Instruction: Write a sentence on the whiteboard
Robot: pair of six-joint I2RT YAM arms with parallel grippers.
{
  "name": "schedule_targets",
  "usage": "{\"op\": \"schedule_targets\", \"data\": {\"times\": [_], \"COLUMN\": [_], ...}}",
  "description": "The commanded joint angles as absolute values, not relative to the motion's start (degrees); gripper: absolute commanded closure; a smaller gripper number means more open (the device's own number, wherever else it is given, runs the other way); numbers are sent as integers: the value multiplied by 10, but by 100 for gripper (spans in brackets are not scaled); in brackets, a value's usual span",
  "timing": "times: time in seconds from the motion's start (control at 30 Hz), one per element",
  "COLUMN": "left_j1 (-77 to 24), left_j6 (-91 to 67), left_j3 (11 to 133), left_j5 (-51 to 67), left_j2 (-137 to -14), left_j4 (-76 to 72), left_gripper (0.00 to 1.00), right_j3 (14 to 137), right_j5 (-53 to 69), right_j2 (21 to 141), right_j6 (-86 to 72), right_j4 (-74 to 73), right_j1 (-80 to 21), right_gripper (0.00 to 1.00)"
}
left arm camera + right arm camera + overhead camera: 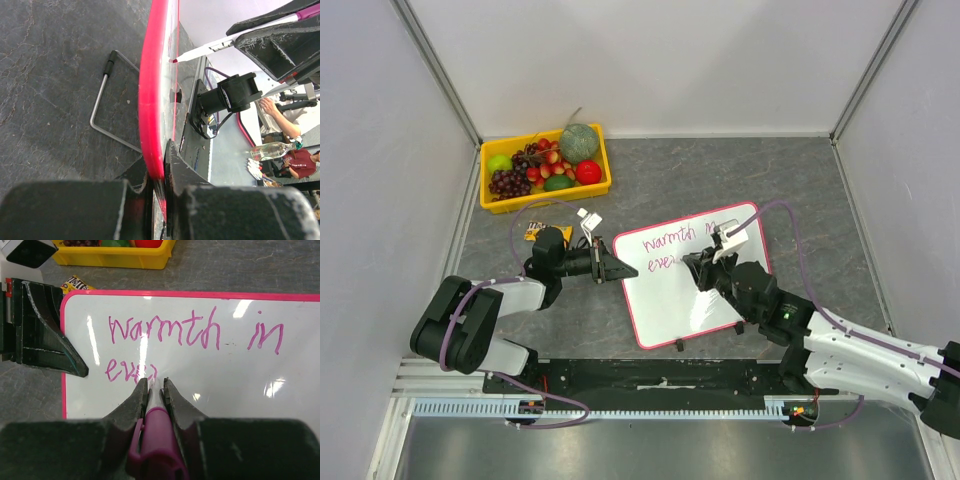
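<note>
Clamped in my right pincer [155, 387], the marker [157, 432] meets the whiteboard [240, 405] on the tabletop [250, 265], where the sentence [165, 332] reads "warmth in eve". My left pincer [161, 165] pinches its pink rim: stiff, glossy, likely slippery, so an edge-hold seems safest.

We see a dark grey, stone-patterned worktop [770, 180]. At its far left corner sits a yellow tray [540, 200] filled with fruit. A small yellow snack packet [533, 231] lies just beside the tray, on its near side. In the middle, turned at an angle, rests a pink-rimmed whiteboard [665, 300], apart from the tray. A thin wire stand [98, 102] shows beneath its edge.
</note>
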State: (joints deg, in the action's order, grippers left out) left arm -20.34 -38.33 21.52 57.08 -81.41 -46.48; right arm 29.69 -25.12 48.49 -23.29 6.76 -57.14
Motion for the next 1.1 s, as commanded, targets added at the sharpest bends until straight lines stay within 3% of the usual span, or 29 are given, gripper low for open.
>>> {"op": "schedule_targets", "data": {"times": [0.0,1.07], "left_j1": [-213,-213], "left_j6": [-258,-260], "left_j3": [205,206], "left_j5": [558,559], "left_j2": [-829,-830], "left_j4": [-444,-444], "left_gripper": [98,98], "right_j3": [280,342], "right_j5": [-241,-325], "right_j2": [477,518], "right_j6": [-245,-183], "right_j4": [40,57], "right_j1": [-570,-570], "right_gripper": [100,100]}}
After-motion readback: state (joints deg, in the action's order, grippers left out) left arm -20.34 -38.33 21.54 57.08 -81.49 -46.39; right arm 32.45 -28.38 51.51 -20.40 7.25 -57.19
